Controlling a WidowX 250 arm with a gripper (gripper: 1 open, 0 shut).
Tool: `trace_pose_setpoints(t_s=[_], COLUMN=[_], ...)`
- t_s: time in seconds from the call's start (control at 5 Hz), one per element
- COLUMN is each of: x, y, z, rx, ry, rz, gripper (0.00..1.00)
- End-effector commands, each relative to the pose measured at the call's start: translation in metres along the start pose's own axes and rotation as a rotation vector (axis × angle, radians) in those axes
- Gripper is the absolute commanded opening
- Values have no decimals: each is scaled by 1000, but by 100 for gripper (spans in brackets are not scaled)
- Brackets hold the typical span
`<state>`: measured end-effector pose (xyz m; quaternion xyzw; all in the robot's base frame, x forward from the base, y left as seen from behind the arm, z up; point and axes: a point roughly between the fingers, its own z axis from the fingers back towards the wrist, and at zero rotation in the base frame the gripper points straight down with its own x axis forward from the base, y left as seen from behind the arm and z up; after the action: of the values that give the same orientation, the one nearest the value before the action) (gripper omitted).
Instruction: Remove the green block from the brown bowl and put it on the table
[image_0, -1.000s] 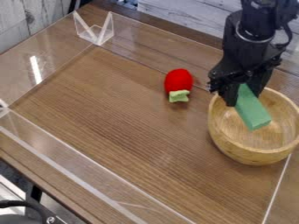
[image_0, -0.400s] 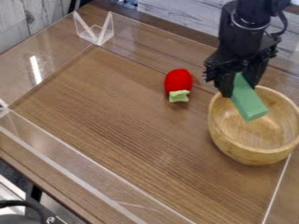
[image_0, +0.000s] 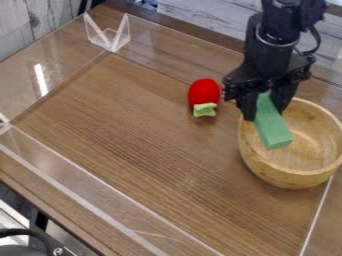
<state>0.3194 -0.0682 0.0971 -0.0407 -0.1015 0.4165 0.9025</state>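
My black gripper (image_0: 267, 96) is shut on the upper end of the green block (image_0: 274, 126), a flat bright green bar. The block hangs tilted over the left rim of the brown bowl (image_0: 297, 165), its lower end still above the bowl's inside. The bowl is round, light wood, and sits at the right edge of the table (image_0: 134, 130). Nothing else shows inside the bowl.
A small red object with a green tip (image_0: 203, 97) lies on the table just left of the gripper. Clear acrylic walls (image_0: 80, 205) run along the table's edges, and a clear stand (image_0: 106, 33) sits at the back left.
The gripper has lifted the green block slightly and carried it left, from over the bowl's middle to over its left rim.
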Motion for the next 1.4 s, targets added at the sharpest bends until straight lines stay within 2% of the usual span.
trace_pose_setpoints(t_s=[0.0, 0.2, 0.4, 0.6, 0.8, 1.2], x=[7, 12, 27, 28, 27, 22], y=[10, 44, 69, 79, 83, 85], z=[33, 34, 31, 28, 29, 14], rx=[-81, -87, -69, -54, -53, -13], ry=[4, 22, 34, 57, 79, 88], rz=[-189, -428, -581, -704, -800, -691], gripper=[0, 0, 0, 0, 0, 0])
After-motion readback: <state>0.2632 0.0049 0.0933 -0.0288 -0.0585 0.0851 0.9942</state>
